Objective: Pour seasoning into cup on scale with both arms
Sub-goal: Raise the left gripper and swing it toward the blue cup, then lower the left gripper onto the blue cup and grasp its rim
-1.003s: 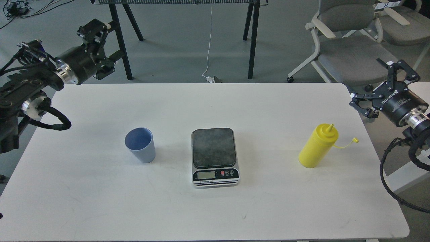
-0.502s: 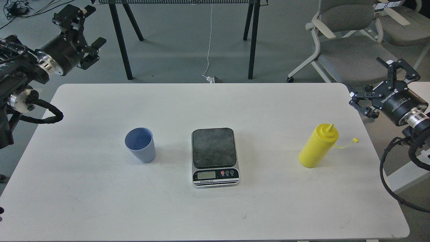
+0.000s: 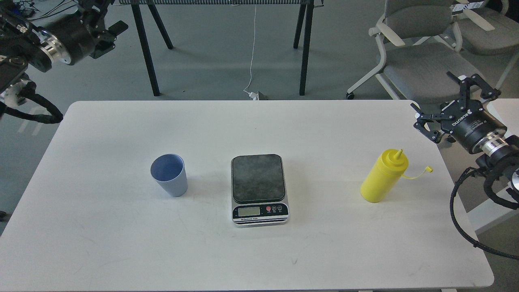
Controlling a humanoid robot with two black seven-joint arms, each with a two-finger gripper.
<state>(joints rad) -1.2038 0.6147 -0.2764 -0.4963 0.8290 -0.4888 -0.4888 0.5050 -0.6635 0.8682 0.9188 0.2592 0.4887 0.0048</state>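
On our white counter (image 3: 121, 243) the scale (image 3: 259, 189) sits at the centre, its dark plate bare and its display facing six o'clock. The cup (image 3: 169, 174) stands upright at nine o'clock from the scale, apart from it. The seasoning (image 3: 384, 176) stands upright at three o'clock, well apart from the scale, its tethered cap hanging off toward three o'clock. Our right end effector (image 3: 448, 98) hovers at one o'clock from the seasoning, above the counter's far right corner, fingers spread wide and holding nothing. Our left end effector (image 3: 99, 18) is raised at eleven o'clock, beyond the counter and partly cut off by the frame's top edge.
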